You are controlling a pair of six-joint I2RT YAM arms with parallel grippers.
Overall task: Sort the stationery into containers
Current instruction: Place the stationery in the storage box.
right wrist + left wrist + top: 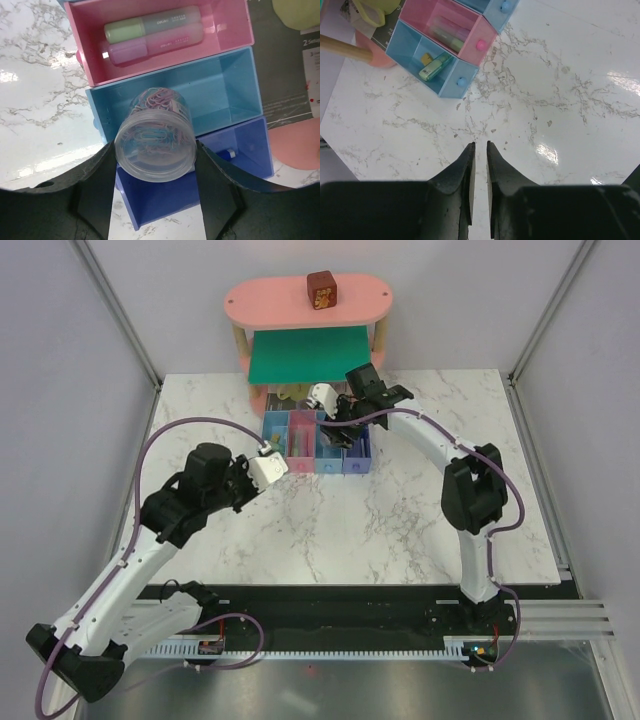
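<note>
Clear plastic tub of paper clips (155, 131) sits clamped in my right hand (155, 151) above the blue bin (225, 92); my left hand (480, 146), nearly closed, holds nothing.

1 dark red cube (321, 289) atop pink-and-green shelf unit (270, 300) — far edge of white marble table (380, 520)

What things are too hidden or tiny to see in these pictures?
- Right wrist view: the clear tub in the right gripper hides part of the pen in the violet-blue bin; its blue end shows.
- Top view: what lies in the row of bins is too small.
- Left wrist view: the top edge cuts off the blue bin.
</note>
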